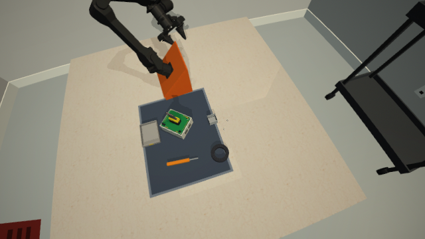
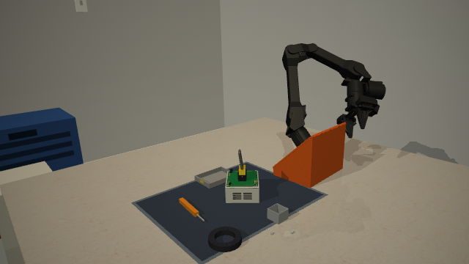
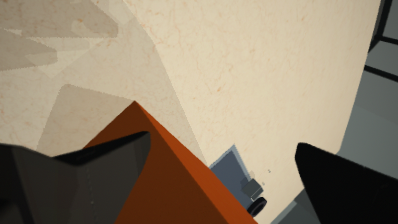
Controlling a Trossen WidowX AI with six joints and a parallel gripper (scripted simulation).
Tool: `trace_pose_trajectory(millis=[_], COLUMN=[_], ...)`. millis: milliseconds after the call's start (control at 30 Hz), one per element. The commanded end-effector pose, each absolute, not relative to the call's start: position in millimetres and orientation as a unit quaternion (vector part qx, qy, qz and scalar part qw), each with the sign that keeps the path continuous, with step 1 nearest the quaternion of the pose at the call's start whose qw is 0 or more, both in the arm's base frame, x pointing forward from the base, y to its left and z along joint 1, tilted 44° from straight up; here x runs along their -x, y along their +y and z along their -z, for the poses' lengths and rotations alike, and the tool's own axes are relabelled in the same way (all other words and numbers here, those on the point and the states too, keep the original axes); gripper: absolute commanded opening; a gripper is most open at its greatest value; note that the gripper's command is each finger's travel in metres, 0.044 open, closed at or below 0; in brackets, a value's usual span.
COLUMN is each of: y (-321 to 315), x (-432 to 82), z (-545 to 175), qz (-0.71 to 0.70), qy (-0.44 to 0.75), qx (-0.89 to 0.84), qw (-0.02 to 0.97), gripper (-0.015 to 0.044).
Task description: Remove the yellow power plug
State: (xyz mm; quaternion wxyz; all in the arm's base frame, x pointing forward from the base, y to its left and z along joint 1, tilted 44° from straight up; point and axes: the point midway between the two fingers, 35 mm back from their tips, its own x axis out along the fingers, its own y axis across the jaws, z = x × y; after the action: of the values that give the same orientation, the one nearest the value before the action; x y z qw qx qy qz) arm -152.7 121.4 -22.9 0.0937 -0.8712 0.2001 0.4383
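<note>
Yellow plug (image 1: pixel 174 119) (image 2: pixel 242 170) was shown seated upright on the green board (image 1: pixel 180 126) (image 2: pixel 252 177) in top and exterior views, unseen in the wrist one. The wide-open tool (image 1: pixel 177 39) (image 2: pixel 356 133) (image 3: pixel 222 145) was held above the table (image 1: pixel 282 149) (image 2: pixel 110 205) (image 3: pixel 250 60). A blue cabinet (image 2: pixel 44 136) was seen left; no plug was contained in the grey tray (image 1: pixel 150 133) (image 2: pixel 213 177).

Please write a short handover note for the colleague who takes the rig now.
Gripper: open, holding nothing, beside the orange block.
Yellow plug: upright in its socket on the circuit board.
Grey tray: on the mat's edge, near the board, no plug inside.
Done: nothing of the task visible.
Left: work the plug loose, place it in the tray, let go, move clear.
</note>
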Motion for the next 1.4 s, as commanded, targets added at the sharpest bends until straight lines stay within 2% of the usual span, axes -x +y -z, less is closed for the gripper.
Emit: trace_pose_trajectory(millis=[0, 367, 767, 1100, 1367], y=[123, 152, 190, 217, 221], x=[153, 149, 103, 32, -64], z=[21, -7, -15, -23, -37], qz=[-0.438, -0.438, -0.444, -0.445, -0.453], qy=[0.2, 0.202, 0.258, 0.332, 0.387], qx=[0.871, 0.871, 0.849, 0.82, 0.793], qw=[0.094, 0.095, 0.123, 0.139, 0.128], gripper=[0.0426, 0.043, 0.043, 0.043, 0.043])
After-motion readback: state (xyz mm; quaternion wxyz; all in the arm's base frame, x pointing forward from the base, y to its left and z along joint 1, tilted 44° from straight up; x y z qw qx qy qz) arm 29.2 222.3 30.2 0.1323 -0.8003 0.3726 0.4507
